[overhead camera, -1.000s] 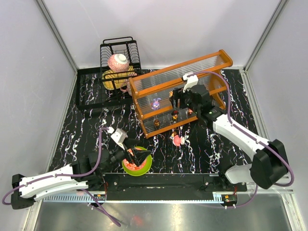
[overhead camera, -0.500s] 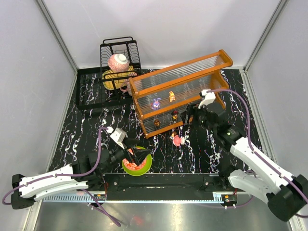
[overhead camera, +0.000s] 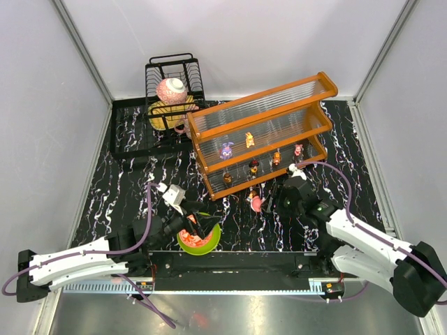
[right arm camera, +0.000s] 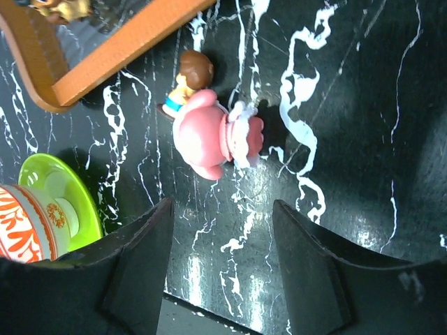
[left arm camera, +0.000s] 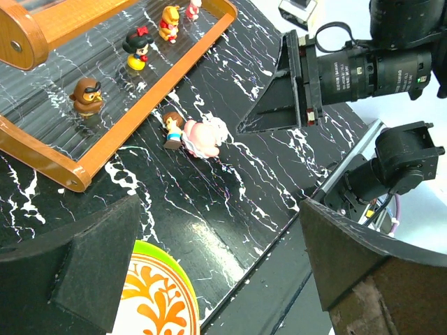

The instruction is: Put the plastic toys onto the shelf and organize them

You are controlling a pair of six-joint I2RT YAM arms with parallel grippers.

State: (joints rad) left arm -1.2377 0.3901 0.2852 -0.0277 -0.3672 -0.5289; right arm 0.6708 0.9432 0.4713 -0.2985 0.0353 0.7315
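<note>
The orange-framed shelf [overhead camera: 258, 105] stands at the back centre. On it are purple [overhead camera: 226, 149], yellow [overhead camera: 249, 140], brown [overhead camera: 227, 179], black-and-red [overhead camera: 254, 167], orange [overhead camera: 276, 158] and pink [overhead camera: 299, 150] toys. A pink-and-white round toy [right arm camera: 213, 136] and a small brown-haired figurine [right arm camera: 187, 77] lie on the table in front of the shelf rail [right arm camera: 119, 52]. My right gripper [right arm camera: 223, 258] is open and empty, just short of the round toy. My left gripper [left arm camera: 223, 265] is open and empty above the green-rimmed bowl [left arm camera: 150, 293].
A black wire dish rack [overhead camera: 174, 80] holding dishes stands on a black tray [overhead camera: 140, 129] at the back left. The green-rimmed bowl [overhead camera: 199, 239] sits near the front edge. The right gripper's fingers [left arm camera: 279, 91] show in the left wrist view.
My right arm has drawn back from the shelf and come down near the round pink toy. Orange and pink toys now show on the lower tier. The left arm barely moved.
</note>
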